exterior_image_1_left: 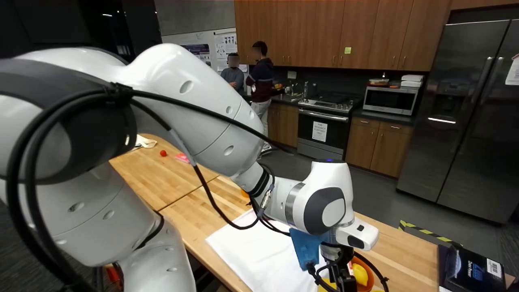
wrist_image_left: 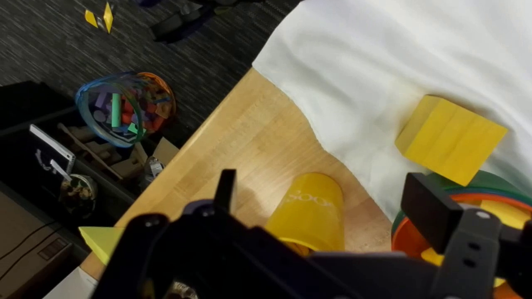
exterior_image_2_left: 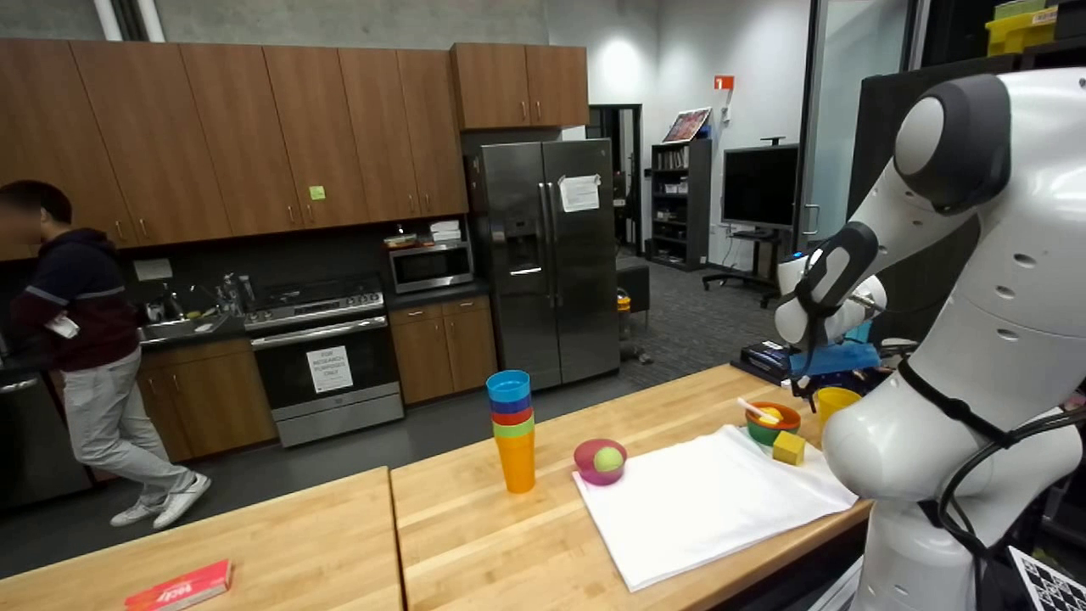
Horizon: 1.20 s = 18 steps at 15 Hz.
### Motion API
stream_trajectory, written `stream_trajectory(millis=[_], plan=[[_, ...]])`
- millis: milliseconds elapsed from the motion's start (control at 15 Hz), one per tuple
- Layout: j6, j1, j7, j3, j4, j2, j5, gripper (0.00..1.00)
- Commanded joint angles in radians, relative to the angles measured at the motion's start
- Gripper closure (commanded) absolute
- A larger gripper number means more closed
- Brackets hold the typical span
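Yellow cup [wrist_image_left: 311,211] stands on the worktop [wrist_image_left: 249,120] with its mouth toward the gripper [wrist_image_left: 327,199], and shows in the wrist view between the parted fingers [wrist_image_left: 430,211], touching neither, near the nested bowls [wrist_image_left: 494,179].

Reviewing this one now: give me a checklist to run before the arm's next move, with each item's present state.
1. Black two-finger gripper open: ok, jaws stand well apart.
2. Yellow tapered cup upright on the pale wooden table: ok.
3. Cup at gripping height between the jaws: not ok; it appears between them in the wrist view, but the jaws are still well above it.
4. Gripper clear of the round orange bowl: cannot tell; it overlaps the bowl in the wrist view.
5. Yellow cube-shaped block clear of the round green bowl: cannot tell; they overlap there.
6. White cloth smooth: not ok, wrinkled near the block.
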Motion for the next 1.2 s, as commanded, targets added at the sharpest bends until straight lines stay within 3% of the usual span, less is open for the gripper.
stream_trajectory(millis=[0, 400, 1133], plan=[[0.128, -0.024, 0.107, -0.001, -0.018, 0.050, -0.042, 0.00], [0.255, -0.019, 0.244, -0.007, -0.013, 0.155, -0.105, 0.00], [0.384, 0.081, 0.276, -0.019, -0.016, 0.251, -0.078, 0.00]])
